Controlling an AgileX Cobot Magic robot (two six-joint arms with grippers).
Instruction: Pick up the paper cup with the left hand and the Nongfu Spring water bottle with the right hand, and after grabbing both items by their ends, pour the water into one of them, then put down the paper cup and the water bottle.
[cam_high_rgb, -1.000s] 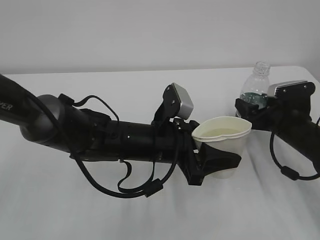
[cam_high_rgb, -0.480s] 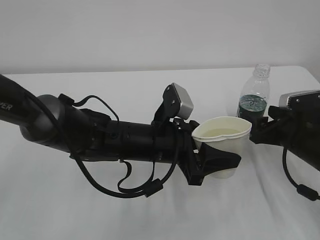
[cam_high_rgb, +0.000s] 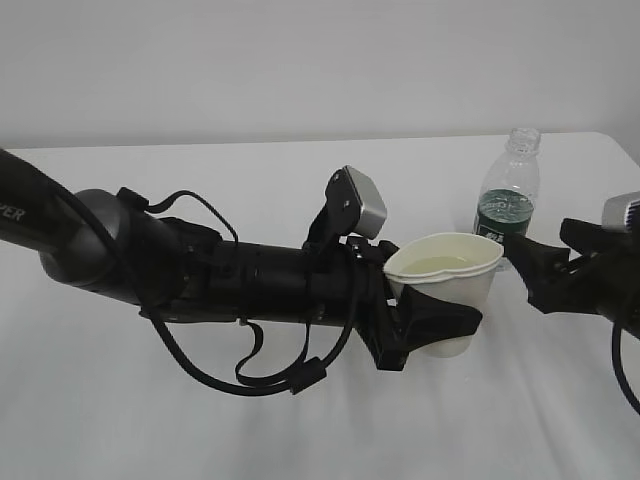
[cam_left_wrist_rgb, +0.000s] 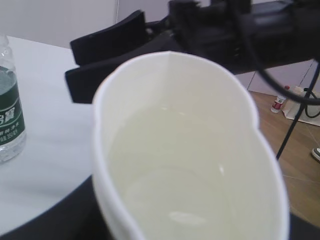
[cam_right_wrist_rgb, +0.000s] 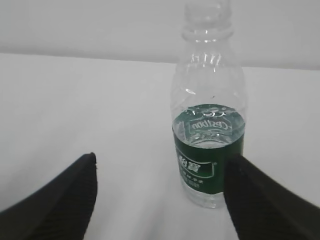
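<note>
The white paper cup (cam_high_rgb: 447, 290) is gripped low on its wall by my left gripper (cam_high_rgb: 440, 318), and the squeeze has dented its rim. Clear water (cam_left_wrist_rgb: 200, 200) lies in the cup (cam_left_wrist_rgb: 190, 150), which fills the left wrist view and hides the jaws. Whether the cup's base touches the table I cannot tell. The C'estbon water bottle (cam_high_rgb: 508, 205) stands upright and uncapped on the table behind the cup, with water up to its green label (cam_right_wrist_rgb: 210, 150). My right gripper (cam_high_rgb: 548, 268) is open to the right of the bottle and apart from it. Its fingertips (cam_right_wrist_rgb: 55, 200) stop short of the bottle (cam_right_wrist_rgb: 210, 100).
The white table (cam_high_rgb: 250, 420) runs to a back edge against a pale wall. My left arm with its loose cables (cam_high_rgb: 250, 370) lies across the table's middle. The right gripper's black fingers (cam_left_wrist_rgb: 110, 55) show beyond the cup in the left wrist view.
My right gripper has drawn back to the right, away from the bottle, which stays standing where it was. The left arm and the cup have not moved.
</note>
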